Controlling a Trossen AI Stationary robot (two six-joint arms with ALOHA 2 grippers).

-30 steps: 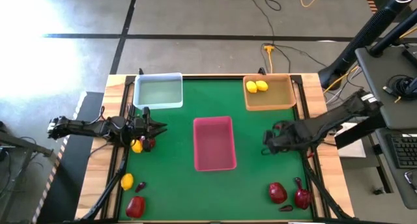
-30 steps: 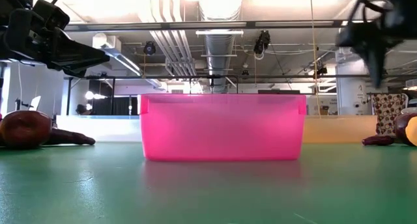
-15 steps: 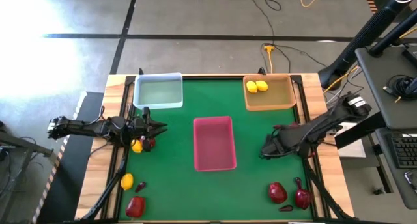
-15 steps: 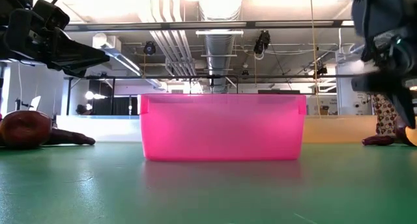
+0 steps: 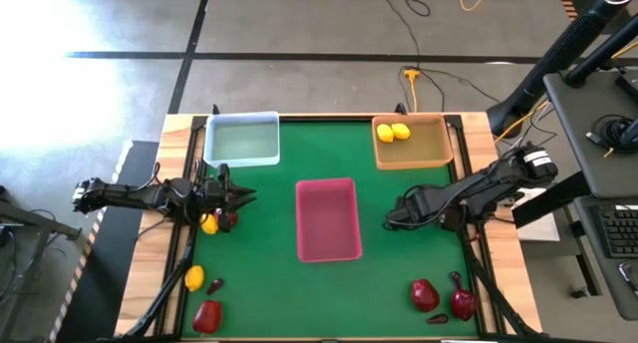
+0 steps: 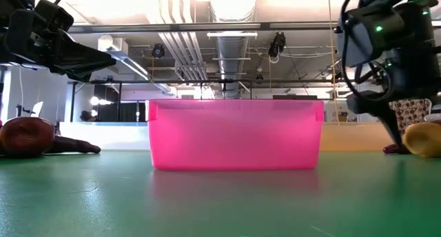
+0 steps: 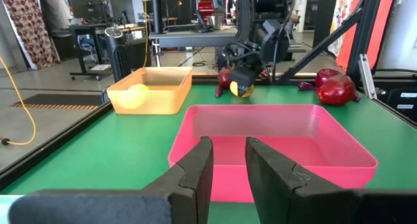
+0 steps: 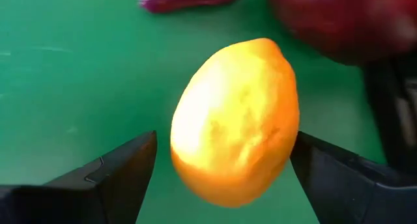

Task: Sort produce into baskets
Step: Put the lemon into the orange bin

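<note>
Just right of the pink tray [image 5: 327, 181], the right gripper [image 5: 396, 218] has swung leftward clasping a lemon [image 8: 234, 123]. That seems the wrong way, away from the tan tray [image 5: 411, 167]. The left gripper [image 5: 244, 194] waits closed.

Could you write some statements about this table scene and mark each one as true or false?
1. The tan tray holds two lemons. True.
2. The pink tray holds a red fruit. False: it is empty.
3. The right pincer grips a third lemon. True.
4. The blue tray holds lemons. False: nothing lies in it.
5. The left pincer is over the pink tray. False: it is at the left side of the table.
</note>
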